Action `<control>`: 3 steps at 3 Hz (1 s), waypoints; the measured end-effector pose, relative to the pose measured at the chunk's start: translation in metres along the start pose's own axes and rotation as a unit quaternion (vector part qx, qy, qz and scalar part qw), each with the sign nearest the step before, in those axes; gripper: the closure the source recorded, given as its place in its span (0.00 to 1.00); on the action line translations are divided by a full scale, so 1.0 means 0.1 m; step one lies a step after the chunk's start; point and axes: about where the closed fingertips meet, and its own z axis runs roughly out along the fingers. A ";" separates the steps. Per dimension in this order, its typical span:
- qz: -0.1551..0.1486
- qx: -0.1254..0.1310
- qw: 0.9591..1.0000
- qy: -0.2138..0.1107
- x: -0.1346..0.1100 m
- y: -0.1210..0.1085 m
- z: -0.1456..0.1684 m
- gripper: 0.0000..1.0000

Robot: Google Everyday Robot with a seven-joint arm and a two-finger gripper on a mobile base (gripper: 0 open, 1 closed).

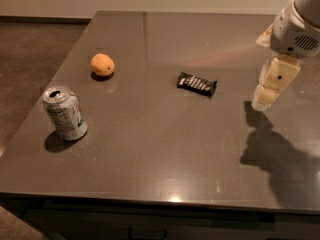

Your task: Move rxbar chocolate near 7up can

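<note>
Gripper [262,101] above the table [160,154], spread wide. Rxbar chocolate [197,84] flat to its left; 7up can [65,114] much farther left, beyond the bar. Better to descend straight over the bar, turn across its narrow width, pinch low against the likely slippery wrapper.

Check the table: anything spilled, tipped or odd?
Nothing stands out. The white-and-green aluminium 7up can stands on its base at the left, no spill; the black-wrapped rectangular rxbar chocolate lies flat at centre; the round orange fruit sits farther back. The claw hangs at the right, apart from the bar.
</note>
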 end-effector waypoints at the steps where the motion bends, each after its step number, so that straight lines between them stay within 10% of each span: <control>1: 0.005 -0.004 1.000 -0.007 -0.03 -0.41 0.27 0.00; 3: 0.018 -0.024 0.999 -0.021 -0.12 -0.79 0.79 0.00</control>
